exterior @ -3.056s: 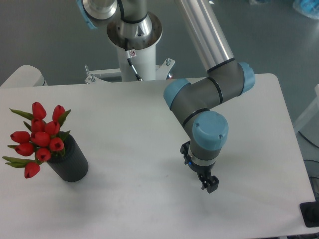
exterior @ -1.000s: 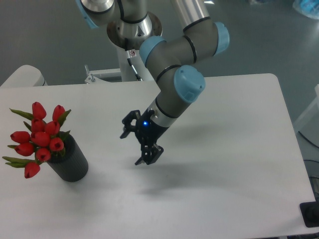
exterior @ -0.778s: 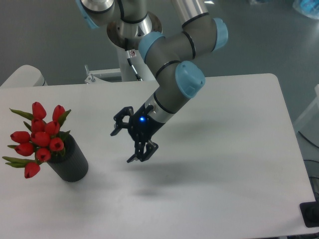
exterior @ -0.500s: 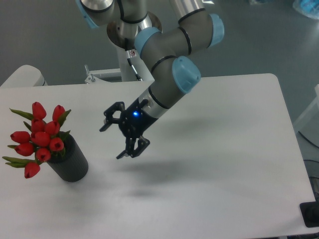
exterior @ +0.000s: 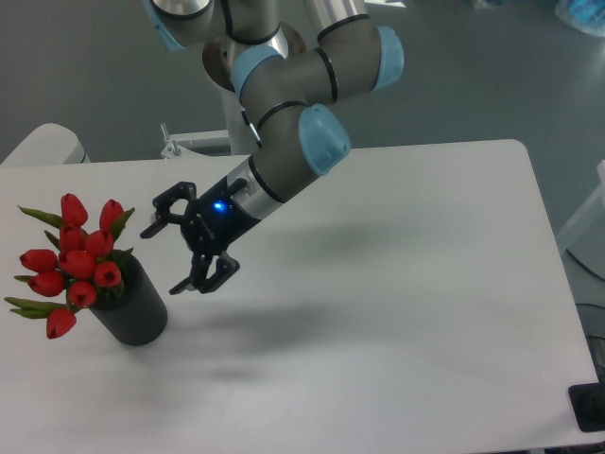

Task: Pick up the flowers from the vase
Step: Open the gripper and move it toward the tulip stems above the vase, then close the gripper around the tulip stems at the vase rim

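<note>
A bunch of red tulip flowers (exterior: pixel 77 262) with green leaves stands in a short black vase (exterior: pixel 135 307) at the left of the white table. My gripper (exterior: pixel 164 257) hovers above the table just to the right of the flowers, its fingers spread open and pointing left toward them. Nothing is between the fingers. A small gap separates the fingertips from the nearest buds and the vase.
The arm's white base column (exterior: pixel 257 90) stands at the back edge of the table (exterior: pixel 425 312). A second white surface (exterior: pixel 43 144) adjoins at the far left. A dark object (exterior: pixel 588 407) sits off the table's front right corner.
The arm has swung from the table's right front across to the left. The gripper turned sideways and now sits close beside the flowers. Flowers and vase have not moved.
</note>
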Robot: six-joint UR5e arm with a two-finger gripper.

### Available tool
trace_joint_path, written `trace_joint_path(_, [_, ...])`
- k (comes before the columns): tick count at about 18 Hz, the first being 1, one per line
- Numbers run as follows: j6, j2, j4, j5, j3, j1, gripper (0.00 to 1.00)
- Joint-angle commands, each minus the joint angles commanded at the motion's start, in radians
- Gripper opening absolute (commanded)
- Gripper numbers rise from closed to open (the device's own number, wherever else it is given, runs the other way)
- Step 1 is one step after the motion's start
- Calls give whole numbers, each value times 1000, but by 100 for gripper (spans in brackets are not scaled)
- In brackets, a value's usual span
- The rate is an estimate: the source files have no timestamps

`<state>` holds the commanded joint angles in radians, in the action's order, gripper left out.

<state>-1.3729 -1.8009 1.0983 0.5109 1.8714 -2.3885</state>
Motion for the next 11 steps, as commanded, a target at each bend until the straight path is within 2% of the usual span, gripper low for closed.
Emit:
trace_joint_path(6, [0,-12,-3,-6,5,41,100])
trace_joint_path(11, [0,-40,-41,-35,5,63,100])
